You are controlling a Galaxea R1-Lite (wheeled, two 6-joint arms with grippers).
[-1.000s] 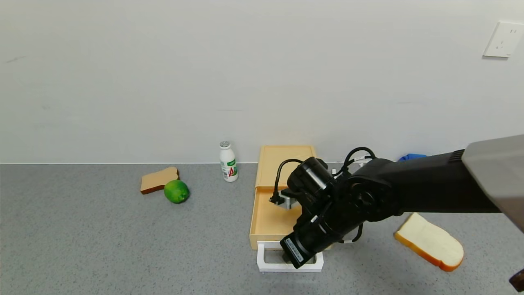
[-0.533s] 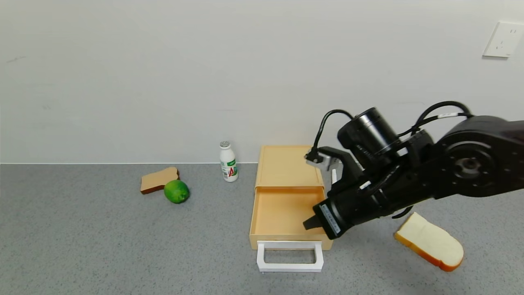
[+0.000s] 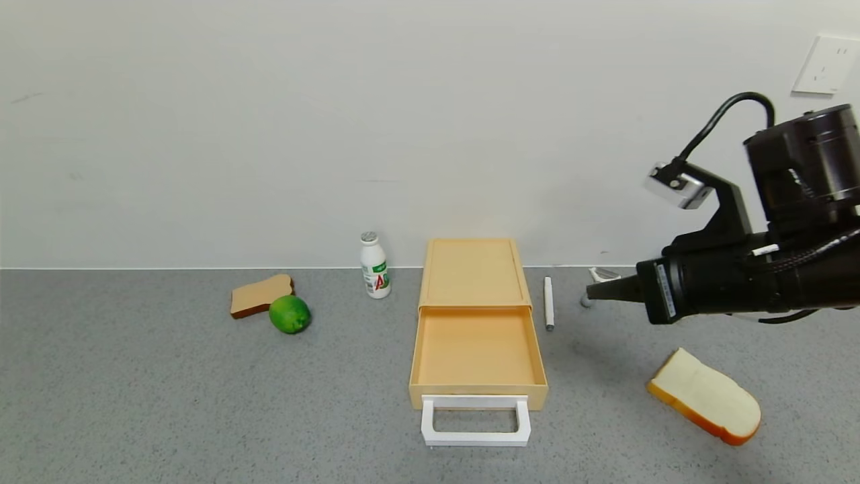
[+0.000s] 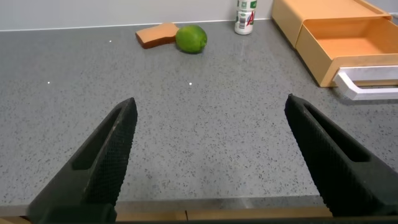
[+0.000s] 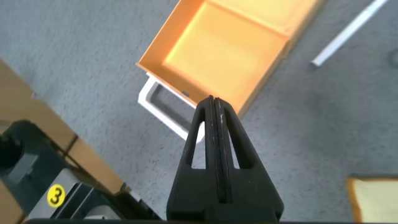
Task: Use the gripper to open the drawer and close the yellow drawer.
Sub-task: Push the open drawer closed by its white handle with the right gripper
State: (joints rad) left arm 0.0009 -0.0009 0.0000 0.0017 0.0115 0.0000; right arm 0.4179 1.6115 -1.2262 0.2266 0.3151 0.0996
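Note:
The pale-yellow drawer box (image 3: 474, 272) stands at the middle of the table by the wall. Its shallow tray (image 3: 476, 349) is slid out toward me and is empty, with the white loop handle (image 3: 476, 421) at its front. It also shows in the left wrist view (image 4: 348, 37) and the right wrist view (image 5: 217, 50). My right gripper (image 3: 591, 293) is shut and empty, raised well above the table to the right of the drawer, pointing left. My left gripper (image 4: 211, 118) is open and empty, raised over the table's near left edge, far from the drawer.
A white bottle (image 3: 375, 266) stands left of the drawer. A brown bread slice (image 3: 259, 294) and a green lime (image 3: 289, 314) lie farther left. A white pen (image 3: 549, 302) lies right of the drawer. A white bread slice (image 3: 705, 396) lies at the front right.
My right gripper has left the white handle, risen and swung away to the right. The tray stays slid out. The left arm has not moved.

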